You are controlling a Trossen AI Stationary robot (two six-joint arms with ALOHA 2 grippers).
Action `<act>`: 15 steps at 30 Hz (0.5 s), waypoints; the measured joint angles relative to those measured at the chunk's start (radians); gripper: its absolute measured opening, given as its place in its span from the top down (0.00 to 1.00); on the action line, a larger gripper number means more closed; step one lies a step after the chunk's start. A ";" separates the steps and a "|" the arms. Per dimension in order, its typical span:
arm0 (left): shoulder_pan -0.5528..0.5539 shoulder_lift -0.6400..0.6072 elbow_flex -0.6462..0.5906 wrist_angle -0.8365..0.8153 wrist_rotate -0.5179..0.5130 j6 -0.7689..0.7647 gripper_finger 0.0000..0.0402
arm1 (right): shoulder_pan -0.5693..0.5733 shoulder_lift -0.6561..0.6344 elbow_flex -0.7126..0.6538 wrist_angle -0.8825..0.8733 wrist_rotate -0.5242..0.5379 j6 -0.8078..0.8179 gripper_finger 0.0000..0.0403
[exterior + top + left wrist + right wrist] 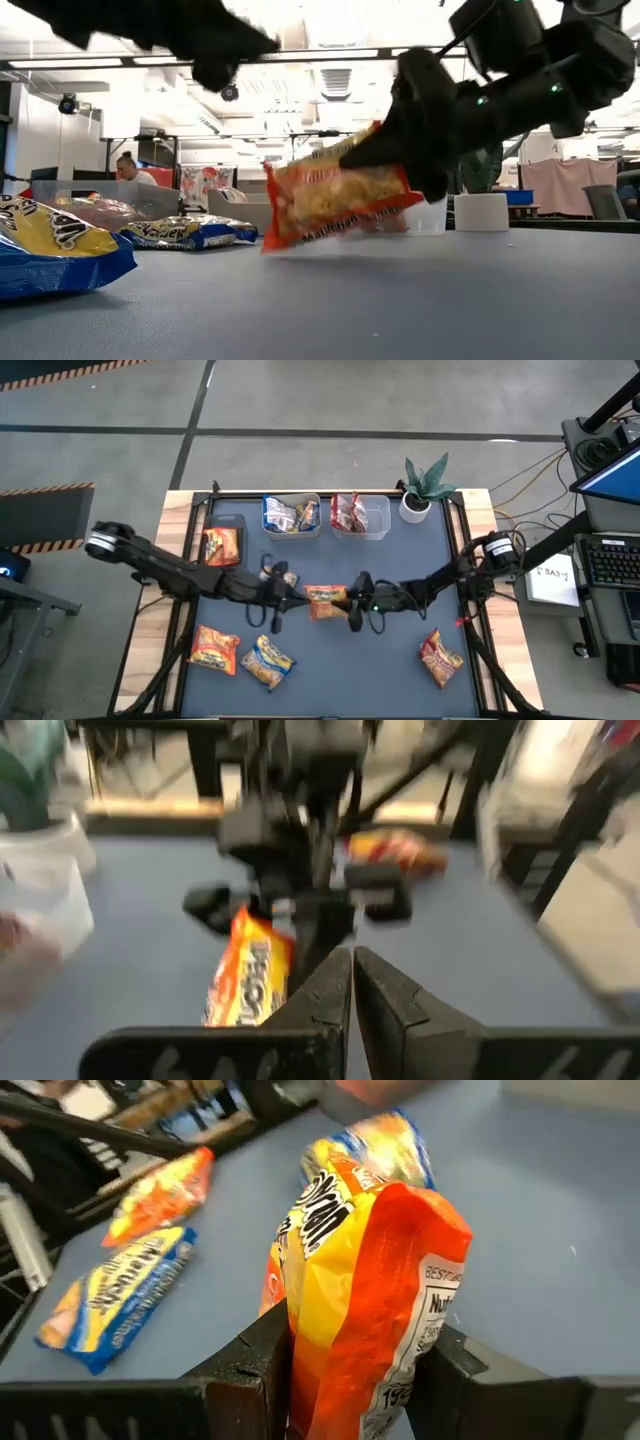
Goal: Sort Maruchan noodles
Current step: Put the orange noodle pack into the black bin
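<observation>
Noodle packets: some sit in tubs point(291, 528), four lie loose; right gripper point(350, 1370) clamps an orange packet point(375, 1280); left gripper point(352, 982) is clenched empty.

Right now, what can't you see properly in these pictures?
- Left wrist view: the orange packet is blurred, partly behind the shut left fingers.
- Right wrist view: its lower end is hidden between the right fingers gripping it.
- High view: packets in the two clear tubs overlap, too small to count.
- Low view: the blue packet is cut off by the picture's edge.
</observation>
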 joint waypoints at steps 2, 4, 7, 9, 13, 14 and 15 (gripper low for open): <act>-0.001 -0.054 0.000 -0.006 0.001 0.000 1.00 | 0.018 0.000 -0.015 0.085 0.012 -0.079 0.67; -0.002 -0.093 -0.001 -0.024 0.001 -0.006 0.99 | 0.035 0.000 -0.025 0.173 0.012 -0.169 0.67; -0.002 -0.119 -0.001 -0.044 0.001 -0.022 0.95 | 0.057 -0.002 -0.029 0.256 0.010 -0.294 0.67; -0.003 -0.118 -0.001 -0.048 0.001 -0.044 0.91 | 0.064 -0.002 -0.023 0.259 0.009 -0.358 0.67; -0.003 -0.088 -0.001 -0.052 0.001 -0.101 0.78 | 0.071 -0.002 -0.009 0.258 0.011 -0.431 0.67; -0.003 -0.078 -0.001 -0.052 0.001 -0.107 0.74 | 0.074 -0.002 -0.007 0.256 0.012 -0.445 0.67; -0.003 -0.067 -0.001 -0.051 0.001 -0.110 0.70 | 0.076 -0.002 -0.005 0.254 0.012 -0.461 0.67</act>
